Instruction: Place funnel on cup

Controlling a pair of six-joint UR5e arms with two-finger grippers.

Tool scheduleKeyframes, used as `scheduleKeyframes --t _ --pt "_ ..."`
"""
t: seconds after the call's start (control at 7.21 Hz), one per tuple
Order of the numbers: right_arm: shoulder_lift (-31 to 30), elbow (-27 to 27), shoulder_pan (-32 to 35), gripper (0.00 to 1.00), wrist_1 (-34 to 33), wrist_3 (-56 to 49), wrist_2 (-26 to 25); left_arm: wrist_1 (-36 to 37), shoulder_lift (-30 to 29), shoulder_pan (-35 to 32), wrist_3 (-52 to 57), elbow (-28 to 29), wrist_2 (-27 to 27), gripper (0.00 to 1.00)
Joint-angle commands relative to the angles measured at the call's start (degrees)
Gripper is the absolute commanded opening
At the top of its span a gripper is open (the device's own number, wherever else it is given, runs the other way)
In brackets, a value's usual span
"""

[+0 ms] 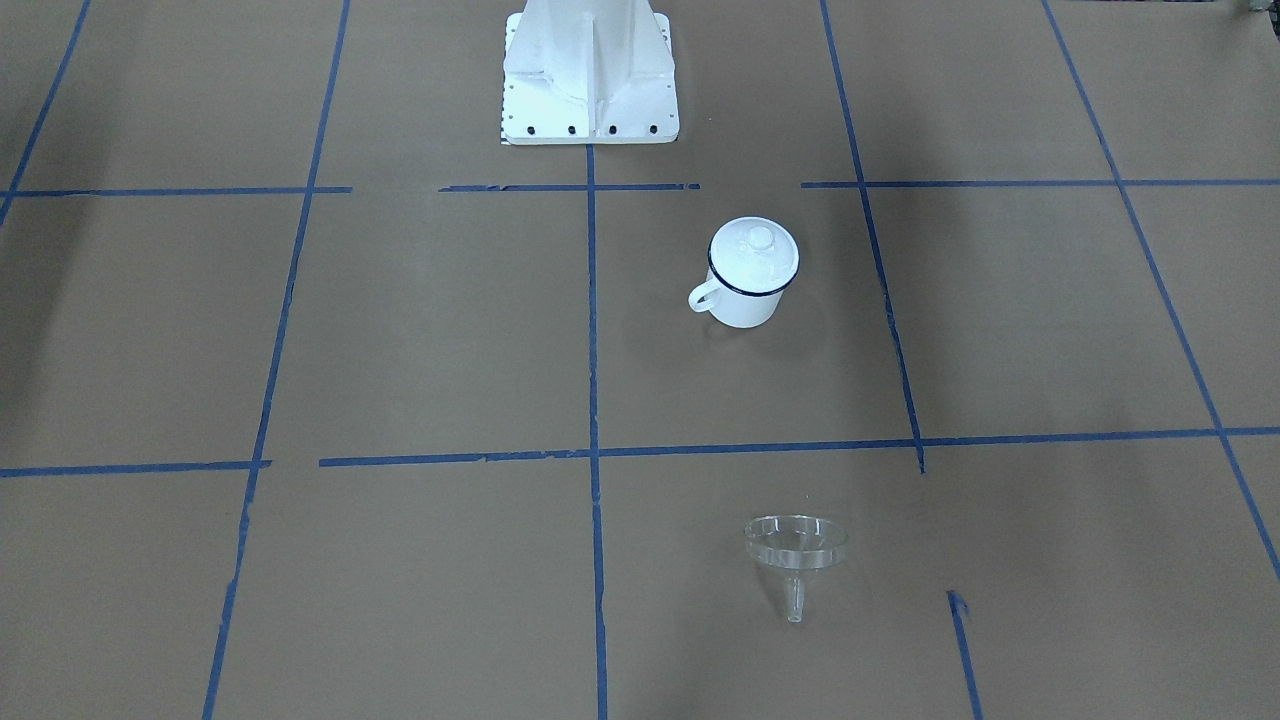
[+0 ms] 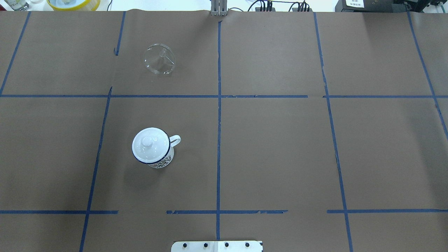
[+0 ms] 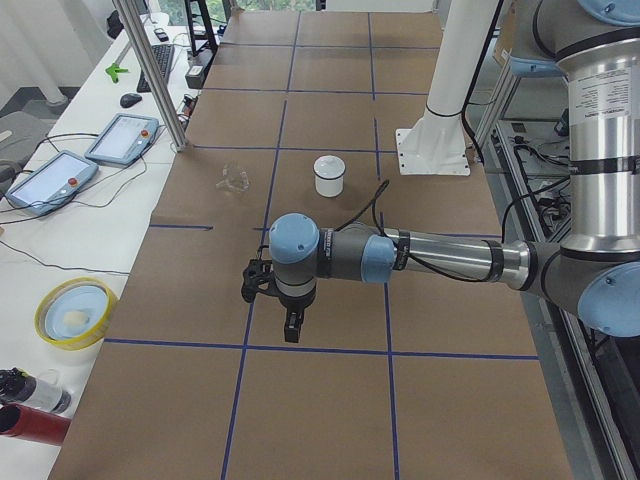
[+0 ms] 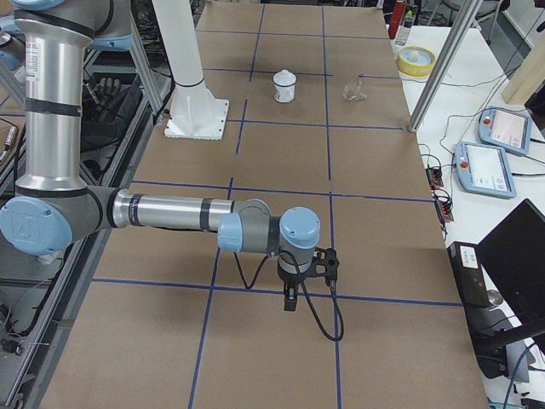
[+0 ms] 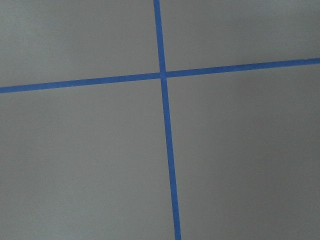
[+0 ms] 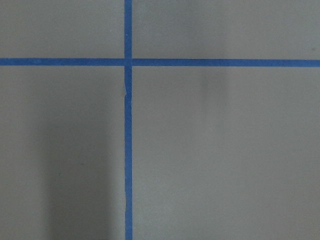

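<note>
On table [image 2: 280, 157] | funnel [image 2: 159, 63] on side | well apart fr. left claw [image 3: 291, 330]

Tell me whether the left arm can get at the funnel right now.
Probably yes: the funnel lies on its side on that arm's half, nothing touching it, and the cup stands well apart.

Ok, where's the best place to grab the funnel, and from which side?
On the funnel, probably the top arc of its wide rim, coming straight down from above and pinching the wall there. It lies on its side, mouth toward the robot and spout pointing away, so that arc stands clear of the table, while the spout is thin and low.
</note>
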Motion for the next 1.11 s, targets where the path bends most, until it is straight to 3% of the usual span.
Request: scheduleKeyframes --t 0.0,0.55,0.97 --pt "0.0 0.0 0.0 1.0 0.0 0.0 0.0 0.0 -0.3 0.0 0.0 -0.1 0.1 1.0" --pt "0.0 0.0 0.0 1.0 0.0 0.0 0.0 -0.2 -3.1 0.2 0.0 -1.8 0.1 1.0" --pt "0.0 -0.1 0.0 1.0 0.0 0.0 0.0 -1.0 -14.8 0.2 -2.7 -0.7 0.4 1.0"
